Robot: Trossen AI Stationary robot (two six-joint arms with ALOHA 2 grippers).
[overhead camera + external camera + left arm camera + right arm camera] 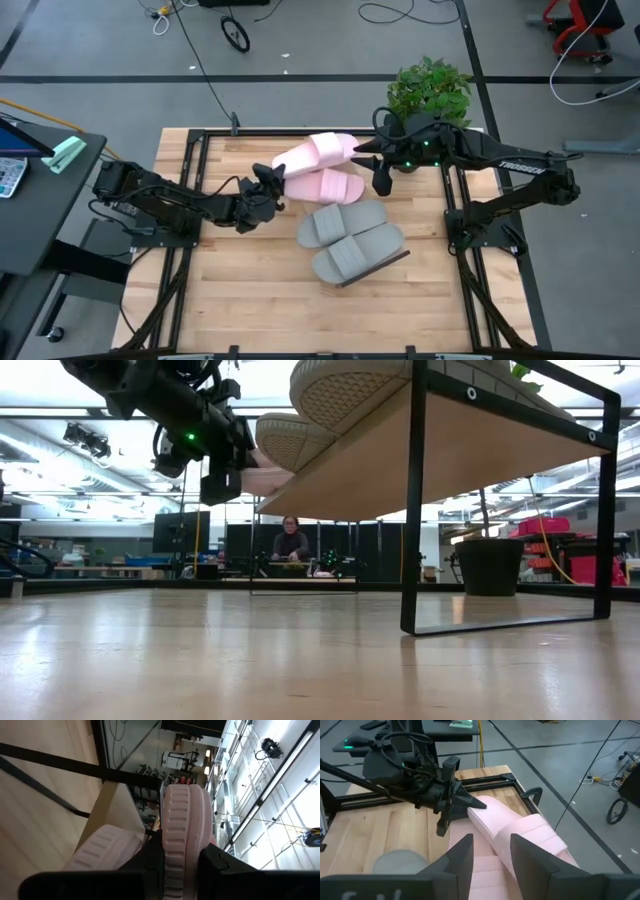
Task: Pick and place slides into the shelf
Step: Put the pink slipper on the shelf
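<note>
Two pale pink slides [322, 168] and two grey slides [350, 240] lie side by side on the shelf [398, 260], a light-wood board raised on black legs [412, 510]. In the low view the grey soles [345, 395] overhang its near edge. My left gripper [272, 182] reaches in from the table's left and is shut on the far pink slide [520, 827]. My right gripper [381, 172] is open, its fingers [465, 855] just above the pink slides' toe ends. I see it touching nothing. My left gripper pinches the far pink slide's heel end [476, 803] between its two fingers [150, 862], coming level from the table's left, along the slide. The ribbed sole edge [181, 820] stands between the fingers. The slide looks tipped up, leaning on the near pink slide [102, 852].
A potted plant [430, 85] stands at the table's far right corner, just behind my right arm. Black frame rails [195, 190] run along the tabletop's sides. Bare plank top [250, 290] lies near the shelf's front. A person [291, 540] sits far behind the table.
</note>
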